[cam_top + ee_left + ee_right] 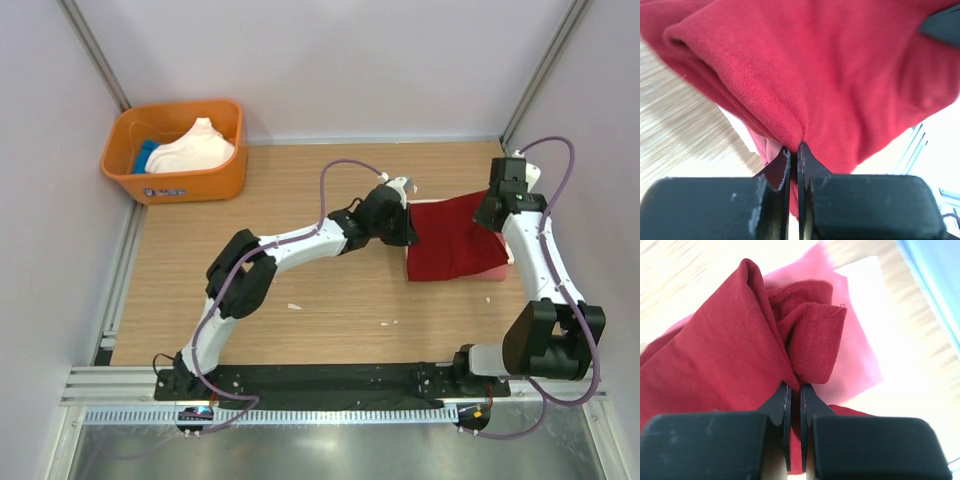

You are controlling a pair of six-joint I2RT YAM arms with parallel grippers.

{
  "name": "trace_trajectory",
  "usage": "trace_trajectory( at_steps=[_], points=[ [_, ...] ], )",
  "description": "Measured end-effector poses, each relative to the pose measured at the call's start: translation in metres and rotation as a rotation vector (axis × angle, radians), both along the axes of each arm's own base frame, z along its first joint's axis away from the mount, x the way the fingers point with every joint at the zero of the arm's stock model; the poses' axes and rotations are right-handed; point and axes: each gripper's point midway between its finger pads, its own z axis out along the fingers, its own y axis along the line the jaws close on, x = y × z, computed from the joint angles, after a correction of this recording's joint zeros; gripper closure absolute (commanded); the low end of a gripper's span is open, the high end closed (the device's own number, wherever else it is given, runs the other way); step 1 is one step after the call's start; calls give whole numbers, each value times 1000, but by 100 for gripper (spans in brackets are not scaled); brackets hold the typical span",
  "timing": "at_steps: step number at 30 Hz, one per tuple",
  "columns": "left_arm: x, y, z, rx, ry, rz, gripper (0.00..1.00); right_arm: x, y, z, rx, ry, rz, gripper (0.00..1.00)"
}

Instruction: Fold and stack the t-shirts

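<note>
A dark red t-shirt [452,238] hangs stretched between my two grippers at the right of the table, its lower part lying on another t-shirt. My left gripper [408,212] is shut on the middle of its left edge; the pinched cloth shows in the left wrist view [805,75]. My right gripper [492,205] is shut on the middle of its right edge, bunched cloth [740,355] above the fingers. A salmon-pink t-shirt [497,271] lies under the red one, also in the right wrist view [852,355]. White and blue t-shirts [195,150] lie in the tub.
An orange plastic tub [180,180] stands at the back left corner. Grey walls and metal posts close in the table on three sides. Bare wooden tabletop [300,320] lies in front of the left arm.
</note>
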Motion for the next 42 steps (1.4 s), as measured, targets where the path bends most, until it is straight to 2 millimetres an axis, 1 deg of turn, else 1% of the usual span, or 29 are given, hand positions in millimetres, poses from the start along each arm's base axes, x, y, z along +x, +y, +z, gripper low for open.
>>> trace_trajectory(
  at_steps=[3, 6, 7, 8, 9, 10, 11, 12, 13, 14, 15, 17, 19, 20, 22, 23, 24, 26, 27, 28, 29, 30, 31, 32, 34, 36, 39, 40, 42],
  points=[
    [1, -11, -10, 3, 7, -11, 100, -5, -25, 0, 10, -1, -75, 99],
    [5, -21, -12, -7, 4, -18, 100, -8, -39, -2, 27, -4, -120, 99],
    [7, -24, -11, -15, 1, -22, 100, -8, -43, -3, 35, -5, -133, 93],
    [9, -27, -11, -19, -2, -22, 99, -7, -46, -5, 45, -7, -142, 82],
    [11, -31, -11, -24, -5, -23, 92, -5, -50, -8, 60, -10, -154, 65],
    [13, -32, -11, -26, -6, -22, 83, -2, -53, -12, 74, -11, -169, 35],
    [13, -33, -14, -23, -3, -21, 69, 0, -56, -17, 83, -5, -184, 25],
    [13, -32, -16, -16, -3, -19, 31, 2, -59, -21, 82, 0, -195, 22],
    [14, -31, -19, -9, -1, -14, 14, 2, -62, -25, 81, 9, -211, 17],
    [14, -30, -20, -3, 5, -4, 7, 3, -63, -29, 80, 18, -220, 16],
    [15, -28, -22, 3, 9, 5, 4, 2, -64, -31, 79, 25, -226, 16],
    [17, -25, -26, 16, 9, 25, 3, 2, -64, -31, 81, 19, -239, 16],
    [16, -15, -34, 50, 3, 46, 3, 3, -64, -24, 83, -8, -241, 16],
    [15, -6, -38, 77, 1, 60, 3, 4, -63, -18, 85, -32, -237, 16],
    [10, 13, -38, 121, -9, 85, 2, 3, -60, -5, 90, -82, -225, 16],
    [8, 25, -35, 143, -18, 98, 2, 3, -57, 5, 93, -118, -213, 16],
    [6, 33, -27, 150, -30, 109, 3, 3, -55, 13, 99, -148, -202, 16],
    [5, 50, -3, 150, -64, 128, 2, 4, -44, 26, 128, -211, -154, 14],
    [4, 57, 10, 141, -81, 137, 2, 5, -35, 31, 154, -240, -118, 10],
    [4, 65, 27, 124, -105, 148, 2, 8, -24, 36, 182, -274, -70, 7],
    [3, 74, 40, 113, -125, 159, 0, 11, -14, 38, 201, -291, -30, 6],
    [3, 82, 50, 104, -143, 170, 0, 13, -4, 38, 219, -299, 10, 2],
    [2, 94, 59, 98, -155, 185, 0, 16, 12, 37, 240, -299, 62, 0],
    [1, 110, 65, 93, -167, 208, 0, 18, 28, 35, 255, -294, 117, 0],
    [-2, 138, 65, 106, -170, 243, 0, 21, 57, 31, 267, -285, 208, 0],
    [-3, 163, 59, 129, -174, 277, 0, 22, 90, 30, 282, -285, 305, 0],
    [-8, 204, 40, 192, -172, 340, 0, 22, 132, 26, 290, -298, 424, 0],
    [-14, 218, 32, 215, -167, 358, 0, 21, 143, 23, 293, -293, 455, 0],
    [-23, 239, 24, 234, -164, 385, 0, 22, 162, 11, 304, -272, 505, 0]
  ],
)
